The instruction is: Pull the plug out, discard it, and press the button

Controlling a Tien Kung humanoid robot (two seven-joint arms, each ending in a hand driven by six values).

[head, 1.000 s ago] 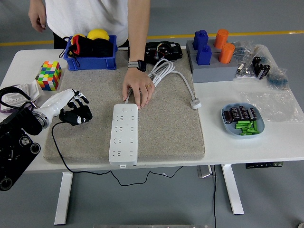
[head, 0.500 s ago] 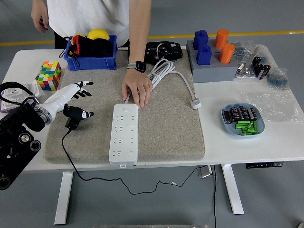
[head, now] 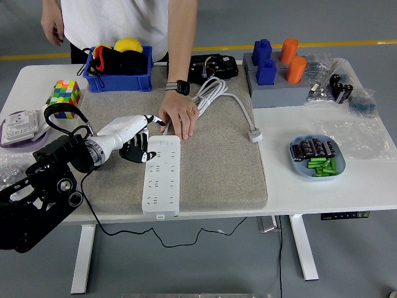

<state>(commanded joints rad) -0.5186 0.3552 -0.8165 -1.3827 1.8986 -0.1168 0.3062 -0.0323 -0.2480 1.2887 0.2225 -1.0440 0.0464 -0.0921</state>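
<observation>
Head view, left hand (head: 135,138): fingers mostly curled in, holding nothing, now at the power strip's (head: 161,176) top-left corner, having swung in from nine o'clock.
Plug: released; no longer visible.
Meaning: disposal looks done, button press next.
Person's hand (head: 180,118): steadying the strip at twelve o'clock.
Arm: reaching low across the grey mat (head: 217,161).

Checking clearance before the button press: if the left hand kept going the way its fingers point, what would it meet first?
The left hand points right and slightly away, fingers mostly curled in. Straight on lies the far end of the white power strip; just beyond it rests the person's hand. Height above the strip is unclear.
</observation>
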